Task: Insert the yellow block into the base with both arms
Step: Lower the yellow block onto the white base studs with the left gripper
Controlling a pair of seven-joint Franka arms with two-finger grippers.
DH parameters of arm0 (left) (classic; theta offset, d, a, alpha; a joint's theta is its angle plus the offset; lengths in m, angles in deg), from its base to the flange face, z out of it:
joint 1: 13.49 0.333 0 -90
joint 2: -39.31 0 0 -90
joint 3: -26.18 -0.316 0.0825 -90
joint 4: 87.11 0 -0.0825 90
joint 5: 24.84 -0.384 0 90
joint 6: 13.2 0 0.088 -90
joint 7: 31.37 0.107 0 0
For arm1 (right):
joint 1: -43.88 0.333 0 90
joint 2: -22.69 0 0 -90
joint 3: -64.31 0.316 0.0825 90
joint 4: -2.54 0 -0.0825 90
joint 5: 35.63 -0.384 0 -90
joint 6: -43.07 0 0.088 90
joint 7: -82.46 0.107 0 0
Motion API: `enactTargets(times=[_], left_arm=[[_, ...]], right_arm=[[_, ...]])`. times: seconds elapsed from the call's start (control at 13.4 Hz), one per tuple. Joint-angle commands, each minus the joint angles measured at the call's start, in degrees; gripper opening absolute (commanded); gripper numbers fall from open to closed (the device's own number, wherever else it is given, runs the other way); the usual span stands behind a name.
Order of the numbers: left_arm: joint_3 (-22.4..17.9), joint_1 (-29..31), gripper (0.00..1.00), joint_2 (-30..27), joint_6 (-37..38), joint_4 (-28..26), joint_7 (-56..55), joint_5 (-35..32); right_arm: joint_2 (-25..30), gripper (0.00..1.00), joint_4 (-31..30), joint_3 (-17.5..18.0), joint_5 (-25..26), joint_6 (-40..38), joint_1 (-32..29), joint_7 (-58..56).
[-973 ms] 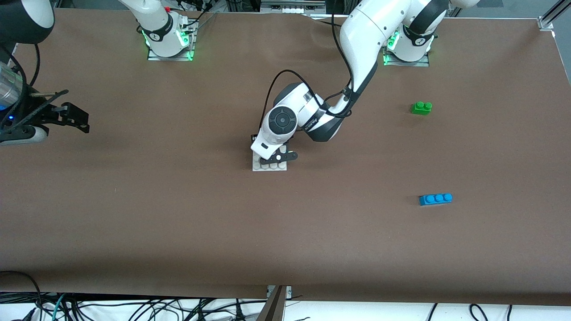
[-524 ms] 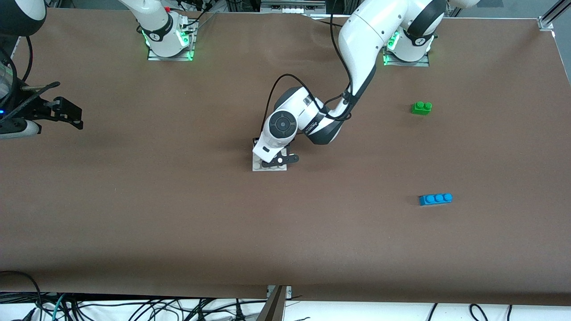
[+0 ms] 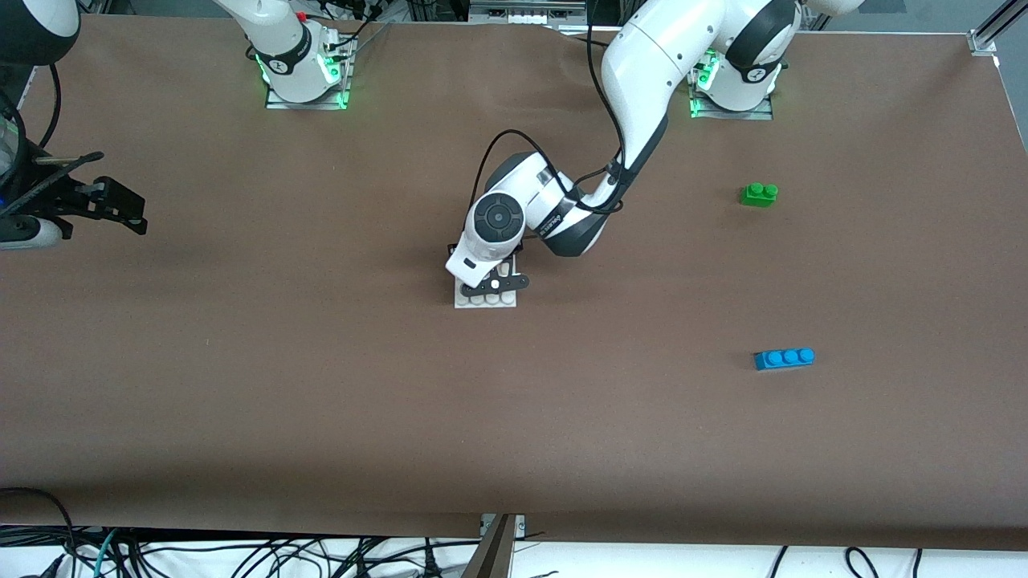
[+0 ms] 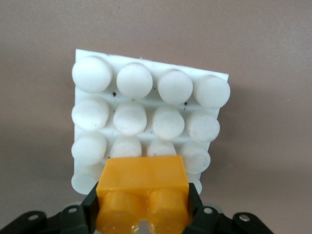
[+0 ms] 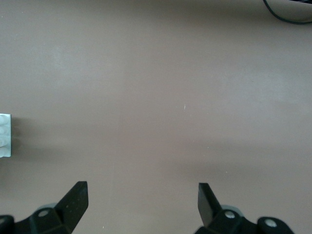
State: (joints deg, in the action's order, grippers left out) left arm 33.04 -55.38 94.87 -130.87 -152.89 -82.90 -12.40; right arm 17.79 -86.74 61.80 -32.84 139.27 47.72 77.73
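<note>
The white base [image 3: 485,299] lies at the table's middle. My left gripper [image 3: 491,282] is low over it and shut on the yellow block [image 4: 142,190], which the hand hides in the front view. In the left wrist view the gripper [image 4: 142,207] holds the block over the base's [image 4: 151,112] edge row of studs; I cannot tell whether it touches them. My right gripper [image 3: 120,207] hangs open and empty over bare table at the right arm's end. In the right wrist view it [image 5: 143,197] is open, with a sliver of the base [image 5: 5,135] at the picture's edge.
A green two-stud brick [image 3: 758,194] and a blue three-stud brick [image 3: 784,358] lie toward the left arm's end of the table, the blue one nearer the front camera. Cables run below the table's front edge.
My left gripper with the yellow block has shifted slightly over the base toward the right arm's end. My right gripper has drawn back a little toward its end of the table.
</note>
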Motion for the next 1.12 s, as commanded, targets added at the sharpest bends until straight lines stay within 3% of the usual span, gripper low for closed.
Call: enactTargets(times=[0.0,0.52,0.6,0.67,0.75,1.05], left_arm=[[-1.8,-0.9,0.00,2.2,-0.2,2.5,-0.1,0.1],[-2.1,-1.8,0.00,3.4,-1.3,2.4,0.9,-0.6],[-2.1,-1.9,0.18,3.4,-1.4,2.3,0.9,-0.7],[-2.1,-1.9,0.87,3.3,-1.4,2.1,0.9,-0.8],[-2.1,-2.0,1.00,3.3,-1.4,2.1,0.9,-0.8],[-2.0,-1.7,1.00,2.4,-0.5,2.5,-0.3,-0.7]], right_arm=[[0.7,1.00,-0.1,0.9,0.6,-0.5,-0.2,1.1],[0.6,1.00,0.0,0.7,0.5,-0.2,-0.1,0.6],[0.6,1.00,0.0,0.7,0.5,-0.2,-0.1,0.7],[0.6,1.00,0.0,0.7,0.5,-0.2,-0.2,0.7],[0.6,1.00,0.0,0.7,0.5,-0.2,-0.2,0.7],[0.6,1.00,0.2,0.7,0.5,-0.2,-0.2,0.7]])
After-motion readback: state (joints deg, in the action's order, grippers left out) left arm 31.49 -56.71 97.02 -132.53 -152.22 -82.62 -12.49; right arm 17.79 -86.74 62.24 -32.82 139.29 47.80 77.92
